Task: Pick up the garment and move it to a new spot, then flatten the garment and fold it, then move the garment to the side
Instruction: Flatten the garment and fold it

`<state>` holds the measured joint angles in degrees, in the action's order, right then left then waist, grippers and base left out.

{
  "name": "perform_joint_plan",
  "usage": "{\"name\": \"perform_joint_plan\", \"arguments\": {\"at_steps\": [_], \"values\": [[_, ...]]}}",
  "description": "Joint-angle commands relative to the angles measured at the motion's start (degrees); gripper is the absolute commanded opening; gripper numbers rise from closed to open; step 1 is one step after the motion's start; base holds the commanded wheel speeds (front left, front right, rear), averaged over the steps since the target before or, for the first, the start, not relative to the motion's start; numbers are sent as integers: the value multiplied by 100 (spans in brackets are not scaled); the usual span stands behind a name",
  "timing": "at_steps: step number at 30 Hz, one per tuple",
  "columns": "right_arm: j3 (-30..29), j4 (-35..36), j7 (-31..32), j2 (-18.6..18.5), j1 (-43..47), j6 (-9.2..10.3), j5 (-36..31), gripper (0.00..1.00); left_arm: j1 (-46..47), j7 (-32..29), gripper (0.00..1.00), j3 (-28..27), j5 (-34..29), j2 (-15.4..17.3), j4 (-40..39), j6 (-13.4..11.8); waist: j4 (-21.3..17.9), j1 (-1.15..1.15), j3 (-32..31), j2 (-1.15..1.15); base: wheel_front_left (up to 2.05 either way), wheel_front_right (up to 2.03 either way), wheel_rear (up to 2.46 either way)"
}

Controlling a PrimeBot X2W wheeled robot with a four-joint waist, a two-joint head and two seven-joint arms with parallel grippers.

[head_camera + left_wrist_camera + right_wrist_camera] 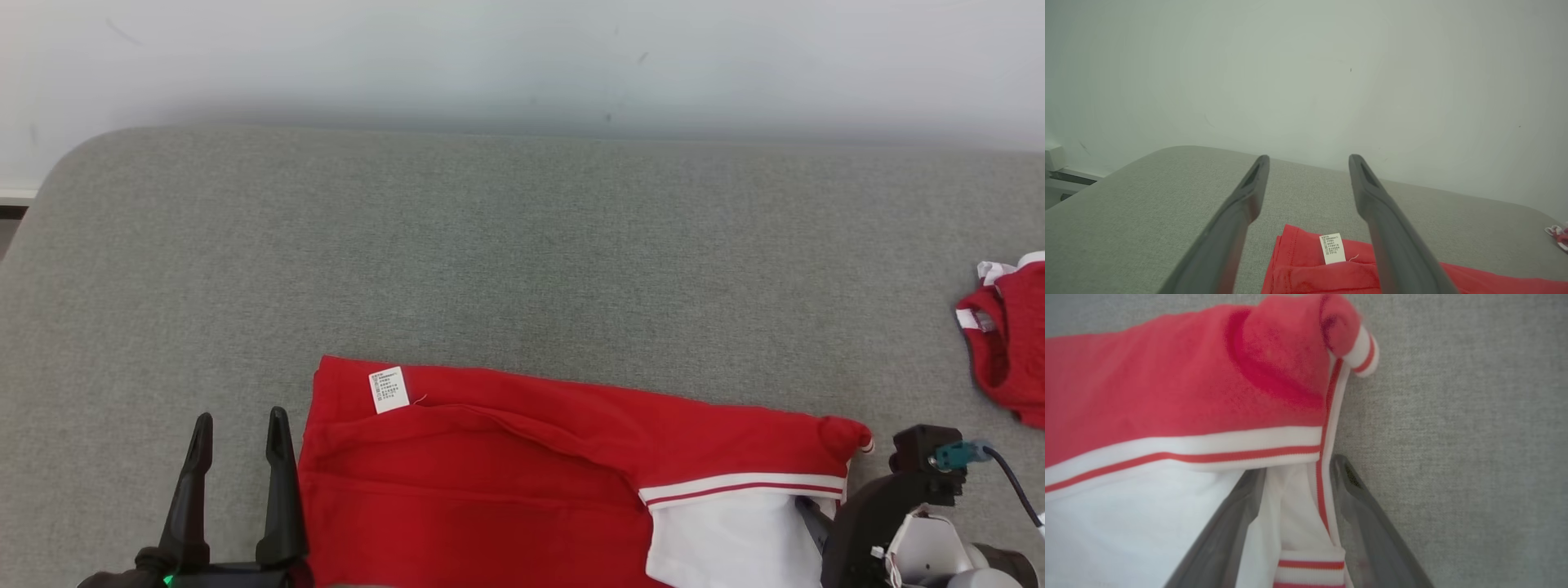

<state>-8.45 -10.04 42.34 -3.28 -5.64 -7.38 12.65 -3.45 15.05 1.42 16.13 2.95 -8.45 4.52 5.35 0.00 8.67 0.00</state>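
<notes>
The garment (506,457) is red with a white panel and red-striped white trim, and lies flat at the near edge of the grey padded surface (522,245). A white care label (389,389) sits at its far left corner. My left gripper (240,416) stands open just left of that corner, touching nothing; in the left wrist view the left gripper (1309,159) points over the garment (1306,269). My right gripper (1299,469) is open with its fingers on either side of the trimmed white edge at the garment (1167,388) right end. The right wrist (890,506) hides one of those fingers from above.
Another red and white piece of clothing (1008,335) lies bunched at the right edge of the surface. A pale wall (522,57) runs along the far side. The surface's left far corner is rounded, with floor beyond it.
</notes>
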Motion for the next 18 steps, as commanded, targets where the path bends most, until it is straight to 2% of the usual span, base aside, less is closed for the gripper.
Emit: {"name": "perform_joint_plan", "arguments": {"at_steps": [1,2,7,18], "values": [[97,-124,6,70,-14,-18,4,15,67,16,100,-20,-15,-9,11,-10,-35,0,17,0,0,0,0],[123,-149,-36,70,-57,-18,27,0,85,16,100,-31,-12,-9,50,-9,-53,0,21,0,0,0,0],[-123,-200,-304,32,-220,-1,-135,0,132,16,100,-60,41,-9,290,17,-147,0,24,0,0,0,0],[-1211,69,-497,23,-360,-2,-540,0,225,16,100,-209,114,-8,765,77,-360,0,-15,0,0,0,0]]}}
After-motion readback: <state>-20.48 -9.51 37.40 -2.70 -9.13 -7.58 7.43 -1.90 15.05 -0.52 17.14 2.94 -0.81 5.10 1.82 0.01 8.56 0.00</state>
